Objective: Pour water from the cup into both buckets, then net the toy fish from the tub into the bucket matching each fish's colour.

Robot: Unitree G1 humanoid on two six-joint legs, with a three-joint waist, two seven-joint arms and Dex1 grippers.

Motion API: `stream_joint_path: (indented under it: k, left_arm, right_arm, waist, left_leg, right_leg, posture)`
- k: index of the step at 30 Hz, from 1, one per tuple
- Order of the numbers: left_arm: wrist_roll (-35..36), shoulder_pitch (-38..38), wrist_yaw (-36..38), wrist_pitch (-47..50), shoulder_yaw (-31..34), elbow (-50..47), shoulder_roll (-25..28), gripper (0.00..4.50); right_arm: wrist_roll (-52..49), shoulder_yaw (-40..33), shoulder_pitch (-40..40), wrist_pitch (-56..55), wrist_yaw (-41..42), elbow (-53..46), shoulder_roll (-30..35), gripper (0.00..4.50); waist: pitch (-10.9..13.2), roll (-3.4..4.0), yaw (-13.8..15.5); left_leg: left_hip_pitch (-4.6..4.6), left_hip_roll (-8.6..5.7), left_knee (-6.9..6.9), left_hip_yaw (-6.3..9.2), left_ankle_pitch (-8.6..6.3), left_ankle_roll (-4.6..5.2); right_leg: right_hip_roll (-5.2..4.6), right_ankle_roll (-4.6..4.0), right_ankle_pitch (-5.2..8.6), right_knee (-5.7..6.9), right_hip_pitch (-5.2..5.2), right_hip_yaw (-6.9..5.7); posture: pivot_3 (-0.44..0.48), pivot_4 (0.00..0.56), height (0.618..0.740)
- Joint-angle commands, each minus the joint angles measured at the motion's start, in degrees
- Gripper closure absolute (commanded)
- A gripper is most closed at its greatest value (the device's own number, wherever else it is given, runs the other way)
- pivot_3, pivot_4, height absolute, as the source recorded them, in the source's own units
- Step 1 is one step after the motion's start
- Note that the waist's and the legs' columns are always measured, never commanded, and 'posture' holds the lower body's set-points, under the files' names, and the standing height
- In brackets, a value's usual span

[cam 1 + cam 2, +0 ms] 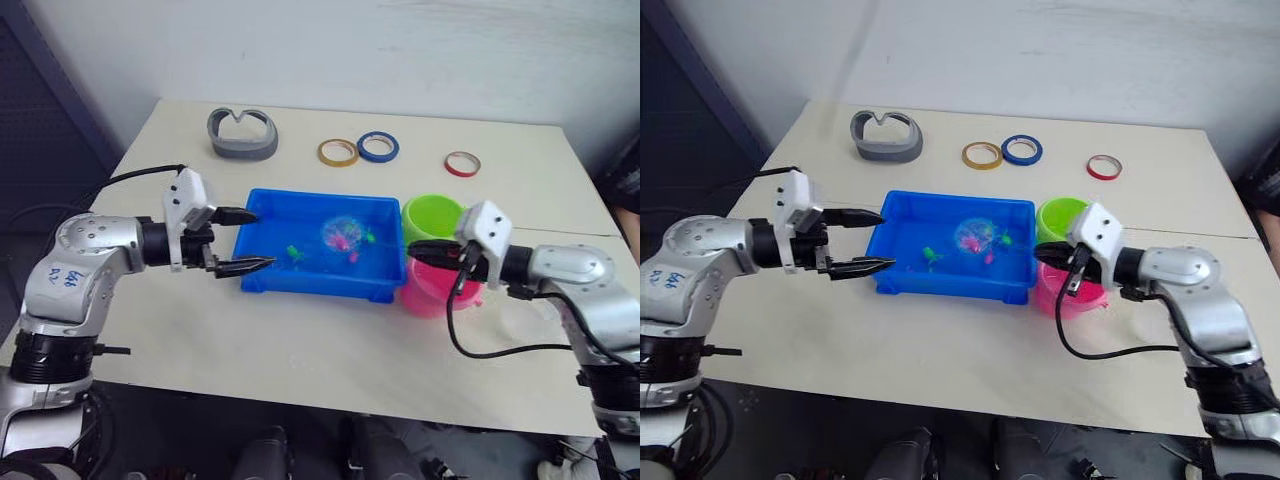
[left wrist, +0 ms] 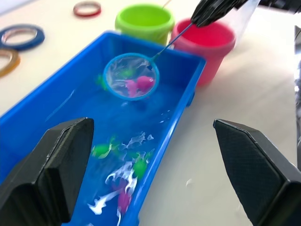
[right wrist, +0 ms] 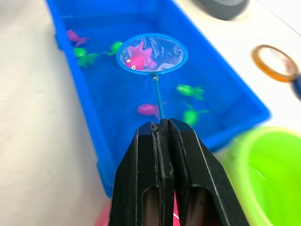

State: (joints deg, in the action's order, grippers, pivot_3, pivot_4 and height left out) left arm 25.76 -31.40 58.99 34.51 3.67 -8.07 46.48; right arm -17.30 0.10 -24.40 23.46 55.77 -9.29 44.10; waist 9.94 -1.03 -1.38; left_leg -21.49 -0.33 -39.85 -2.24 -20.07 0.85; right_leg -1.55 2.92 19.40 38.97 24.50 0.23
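**Pink fish in the net above the tub**

We see the right claw (image 3: 161, 129) clamped tight on the thin handle of the net (image 3: 151, 53), its two black fingers pressed together around the stick. The blue hoop sits over the middle of the blue tub (image 1: 262, 275), and a pink fish (image 3: 137, 60) lies in its mesh. More toy fish are in the tub's water: green ones (image 3: 190, 90) and pink ones (image 3: 149, 109) scattered around the net.

Our left claw (image 1: 238, 241) hangs at the tub's left end with its fingers spread wide, holding nothing; whether the lower fingertip touches the tub's rim we cannot tell.

The lime green bucket (image 1: 432, 216) and the pink bucket (image 1: 432, 292) stand just beside the tub's right end, green farther from us, pink nearer, the right arm reaching over the pink one.

At the far side of the counter (image 1: 300, 350) lie a grey curved piece (image 1: 242, 135), a yellow tape ring (image 1: 338, 152), a blue tape ring (image 1: 378, 147) and a red tape ring (image 1: 462, 163).
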Motion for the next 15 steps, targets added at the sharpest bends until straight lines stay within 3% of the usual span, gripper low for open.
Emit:
stream_joint_path:
  k: [1,10,13,15]
  left_arm:
    - [2.97,-7.29,3.22,-1.64,-3.66,2.4,-6.21,0.06]
    - [1.13,-17.18,9.39,-7.91,-9.08,14.19,-15.15,0.06]
    - [-0.31,-19.83,11.34,-11.2,-10.65,19.0,-18.02,0.06]
    - [-1.37,-21.64,12.26,-13.65,-11.22,22.55,-19.85,0.06]
  right_arm:
    - [-8.21,-18.91,8.01,11.98,-3.79,-13.34,4.53,4.5]
    - [-9.24,-47.01,30.51,21.77,-5.4,-31.0,3.44,4.5]
    - [-3.88,-51.16,39.07,15.03,-4.05,-34.39,2.13,4.5]
    - [3.69,-50.9,45.44,2.9,-2.98,-35.14,1.56,4.5]
  waist:
    - [0.0,0.0,0.22]
    - [-0.02,0.01,1.71]
    - [-0.04,0.05,1.42]
    - [-0.03,0.04,1.24]
  left_leg:
    - [0.0,0.0,0.02,0.0,0.0,0.0]
    - [-0.05,0.0,0.04,0.03,-0.01,0.0]
    - [0.01,0.0,0.03,-0.03,0.0,-0.02]
    - [0.05,-0.01,0.03,-0.03,0.01,-0.04]
  right_leg:
    - [0.0,0.0,0.0,0.0,0.0,0.0]
    - [0.04,0.01,-0.01,-0.04,-0.03,-0.02]
    - [0.08,0.02,-0.01,0.0,-0.05,0.07]
    - [0.1,0.02,-0.01,-0.03,-0.05,0.07]
  posture:
    - [0.0,0.15,0.74]
    - [0.0,0.15,0.74]
    - [0.0,0.15,0.74]
    - [0.0,0.15,0.74]
